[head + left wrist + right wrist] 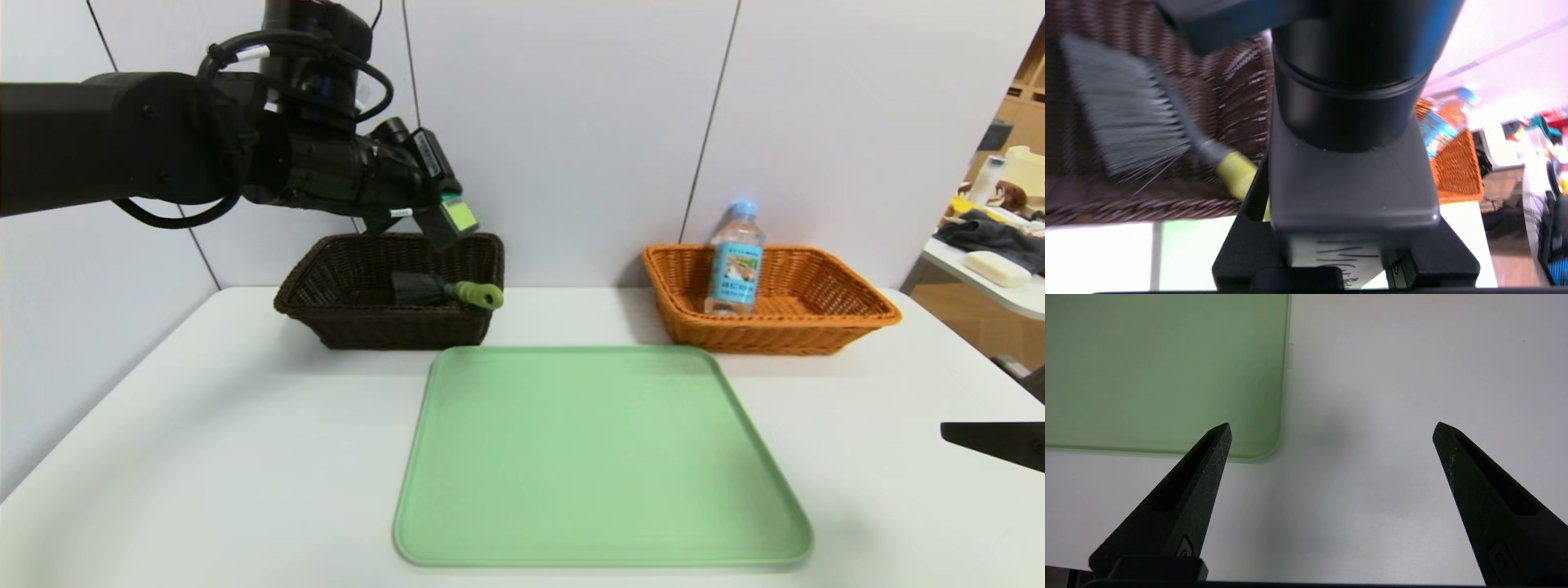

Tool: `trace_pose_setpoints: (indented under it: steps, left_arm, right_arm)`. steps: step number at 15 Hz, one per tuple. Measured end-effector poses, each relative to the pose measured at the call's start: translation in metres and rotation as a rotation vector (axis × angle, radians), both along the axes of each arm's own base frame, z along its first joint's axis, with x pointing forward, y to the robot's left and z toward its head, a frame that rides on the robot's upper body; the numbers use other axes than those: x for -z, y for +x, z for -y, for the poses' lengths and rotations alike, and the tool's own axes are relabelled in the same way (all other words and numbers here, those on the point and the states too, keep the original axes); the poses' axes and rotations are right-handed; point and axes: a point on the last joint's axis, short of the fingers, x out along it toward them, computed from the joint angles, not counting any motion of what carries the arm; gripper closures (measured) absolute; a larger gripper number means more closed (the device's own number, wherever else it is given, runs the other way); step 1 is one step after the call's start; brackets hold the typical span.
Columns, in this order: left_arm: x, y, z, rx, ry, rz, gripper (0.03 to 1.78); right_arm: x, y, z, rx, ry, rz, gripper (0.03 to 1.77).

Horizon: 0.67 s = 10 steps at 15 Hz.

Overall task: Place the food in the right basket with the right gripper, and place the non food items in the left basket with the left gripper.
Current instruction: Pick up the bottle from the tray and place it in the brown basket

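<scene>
The left gripper [445, 214] hangs above the left basket [326, 282], over its right half, fingers clamped on the black pump bottle [1347, 163], whose green label faces outward. The left basket stands at the tabletop's [204, 457] far edge, left of centre. Inside it lies the scrub brush [445, 291], its olive-green handle resting on the right rim. The right basket [849, 314] stands at the far edge, right of centre; the water bottle [735, 260] stands upright in its left half. A green tray [600, 457] lies between the baskets and the near edge. The right gripper [1331, 428] is parked above the tabletop near the right edge, off the tray's corner, fingers spread wide.
</scene>
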Motion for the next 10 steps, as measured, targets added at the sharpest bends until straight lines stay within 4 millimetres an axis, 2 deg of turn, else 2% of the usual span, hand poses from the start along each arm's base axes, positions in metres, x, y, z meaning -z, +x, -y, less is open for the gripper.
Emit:
trace_pose_setpoints:
  steps: [6, 10]
  left_arm:
    - [0.008, 0.021, -0.030, -0.163, -0.134, -0.112, 1.20]
    - [0.024, 0.038, -0.038, -0.221, -0.130, -0.159, 1.20]
  right_arm:
    - [0.000, 0.000, 0.000, -0.005, 0.003, -0.001, 0.10]
    - [-0.001, 0.000, 0.000, -0.006, 0.003, 0.001, 0.10]
